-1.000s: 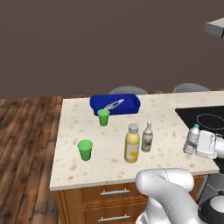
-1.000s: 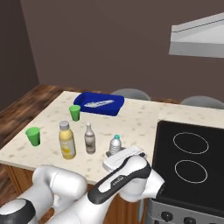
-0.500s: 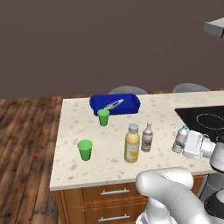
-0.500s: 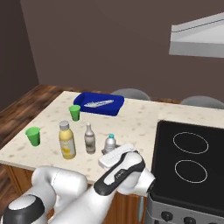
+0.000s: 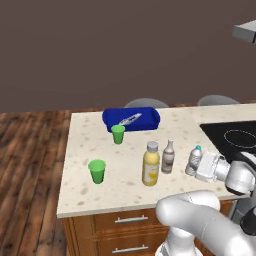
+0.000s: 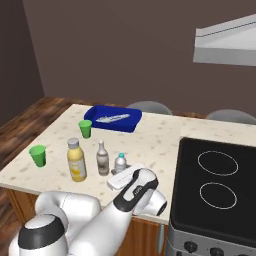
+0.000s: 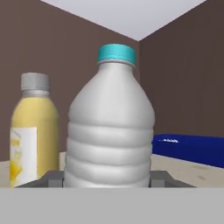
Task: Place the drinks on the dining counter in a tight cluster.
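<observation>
The gripper (image 7: 107,180) is clamped on the water bottle (image 7: 109,127), with 1 dark finger (image 7: 52,178) on each side of its lower body. In the left base view the water bottle (image 5: 194,161) stands just beside the brown bottle (image 5: 168,156), which stands just beside the juice bottle (image 5: 151,164), all near the front edge of the dining counter (image 5: 85,195).

Risks from this position:
1. The brown bottle is slim and narrow-necked. Contact from the held bottle or the hand during the final approach is likely to tip it.
2. A tipped brown bottle can strike the juice bottle or roll toward the front edge.
3. Whether the held bottle touches the counter cannot be determined. Release above the surface, or release while tilted, is likely to leave it unstable.
4. On opening, the fingers can drag the bottle out of the cluster.

Surface and room: the counter is beige speckled stone over wooden drawers, with a black cooktop (image 6: 215,190) inset. It also carries 2 green cups (image 5: 97,171) (image 5: 118,134) and a blue tray (image 5: 131,119). The floor is wood and the walls are dark.
</observation>
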Tool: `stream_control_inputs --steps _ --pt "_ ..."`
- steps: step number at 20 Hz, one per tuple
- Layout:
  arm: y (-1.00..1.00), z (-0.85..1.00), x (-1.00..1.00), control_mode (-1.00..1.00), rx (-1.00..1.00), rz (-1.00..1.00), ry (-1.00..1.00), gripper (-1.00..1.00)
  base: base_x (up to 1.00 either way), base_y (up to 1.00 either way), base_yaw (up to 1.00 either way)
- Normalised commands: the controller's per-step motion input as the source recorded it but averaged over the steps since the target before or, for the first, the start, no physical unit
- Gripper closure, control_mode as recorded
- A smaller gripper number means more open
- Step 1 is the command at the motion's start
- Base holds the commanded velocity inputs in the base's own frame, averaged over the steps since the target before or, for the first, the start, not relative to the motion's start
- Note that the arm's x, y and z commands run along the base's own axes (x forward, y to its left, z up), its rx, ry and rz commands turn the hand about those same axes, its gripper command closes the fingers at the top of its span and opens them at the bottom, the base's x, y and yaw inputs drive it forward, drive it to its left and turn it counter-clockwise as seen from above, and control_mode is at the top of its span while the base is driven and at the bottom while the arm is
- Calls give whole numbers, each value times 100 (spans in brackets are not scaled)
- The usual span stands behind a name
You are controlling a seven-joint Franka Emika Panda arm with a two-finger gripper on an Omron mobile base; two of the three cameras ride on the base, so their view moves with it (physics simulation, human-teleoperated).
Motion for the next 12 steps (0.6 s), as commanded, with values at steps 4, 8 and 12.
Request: stream_control_inputs --steps 4,8,12 --pt "14 -36 24 -100 0 0 -9 100 0 0 0" --pt "4 -31 26 -100 0 0 -11 100 0 0 0" --pt "0 -23 29 -100 -3 0 -11 100 0 0 0"
